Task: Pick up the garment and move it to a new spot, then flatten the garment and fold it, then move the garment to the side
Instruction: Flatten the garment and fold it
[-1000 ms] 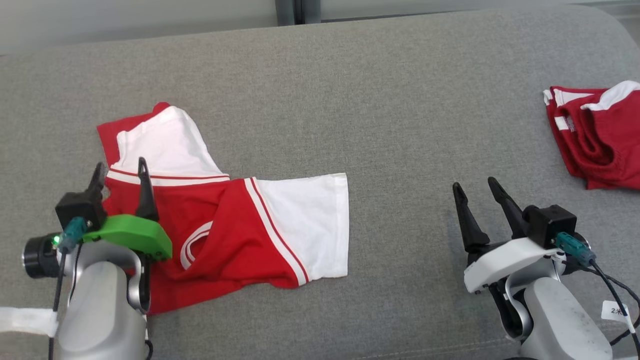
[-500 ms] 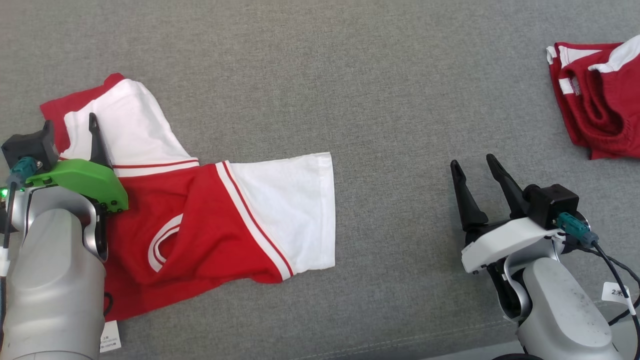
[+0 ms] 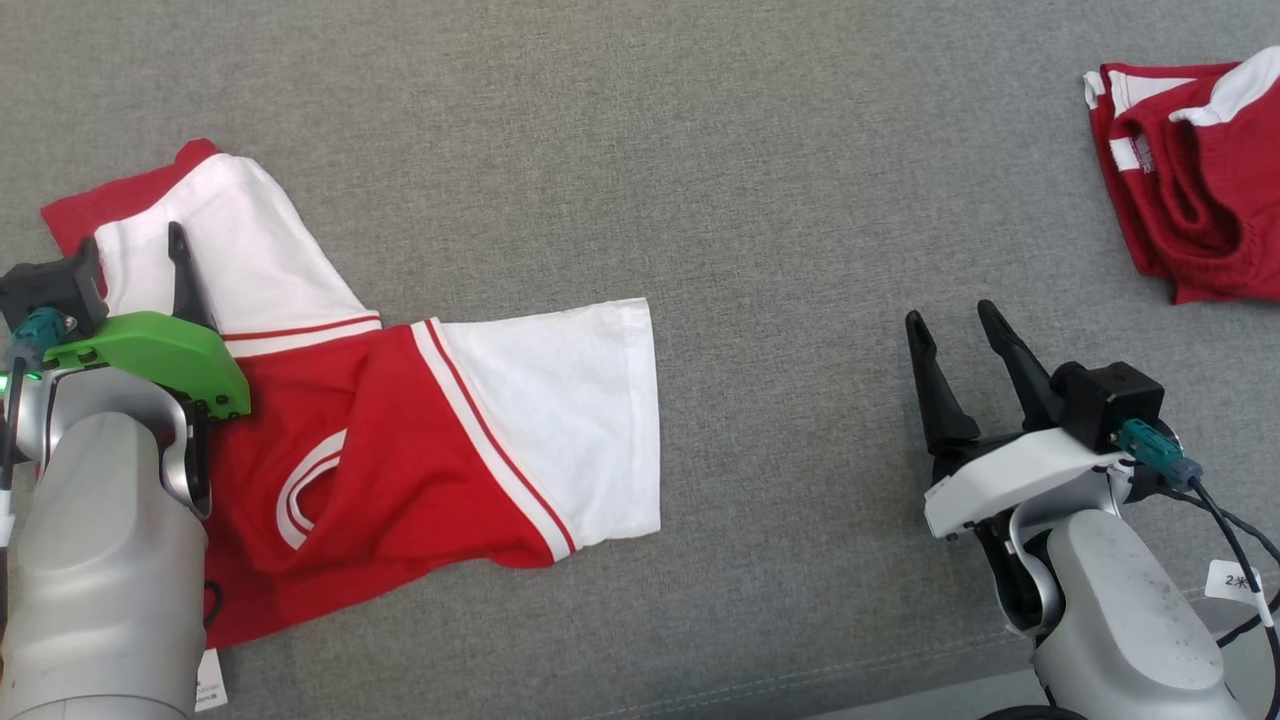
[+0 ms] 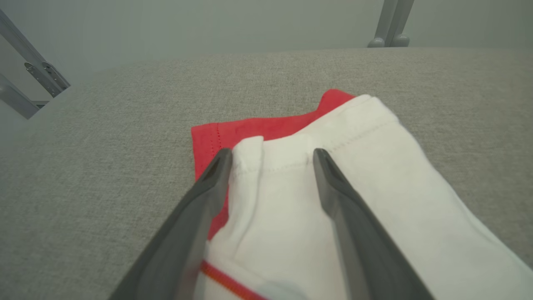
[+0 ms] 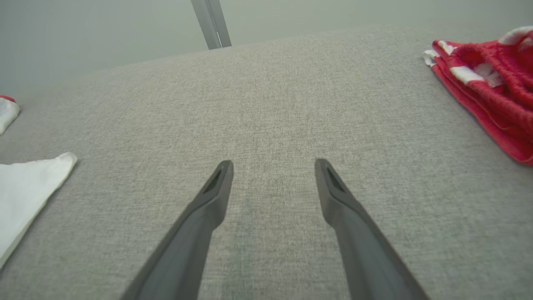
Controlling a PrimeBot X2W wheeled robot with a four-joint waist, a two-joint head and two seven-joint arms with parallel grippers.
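A red and white garment (image 3: 400,440) lies crumpled on the grey fabric surface (image 3: 760,200), with one white section at the far left and another in the middle. My left gripper (image 3: 135,245) is open and hovers over the far-left white section. In the left wrist view the left gripper (image 4: 271,154) has its fingers straddling the white cloth (image 4: 374,175) near its hem, with red fabric beyond. Well to the right of the garment, my right gripper (image 3: 948,315) stands open above bare surface. In the right wrist view the right gripper (image 5: 273,162) has nothing between its fingers, and a white corner of the garment (image 5: 29,183) shows at the left.
A second red and white garment (image 3: 1190,170) lies bunched at the far right, also seen in the right wrist view (image 5: 487,83). A white label (image 3: 212,680) sticks out at the garment's near left edge. The surface's front seam runs along the bottom.
The head camera has tilted down and shifted, so the whole picture slid. Over the garment, the left gripper has advanced from the red stripe toward the white section's far hem. Both grippers stay open.
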